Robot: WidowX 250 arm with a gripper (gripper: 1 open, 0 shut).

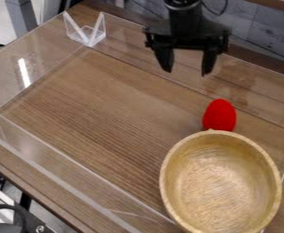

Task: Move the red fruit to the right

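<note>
Your gripper (188, 65) hangs with jaws apart, holding nothing, well behind the red fruit (220, 116). The fruit sits on the table (96, 109), just beside the wooden bowl (220, 189) rim. Looks ungrasped; the rightward move remains.

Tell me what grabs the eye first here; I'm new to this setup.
The small glossy red fruit stands out, sitting on the wooden tabletop just behind the round pale wooden bowl at lower right. Above and behind them, the black tool hangs open, holding nothing.
</note>
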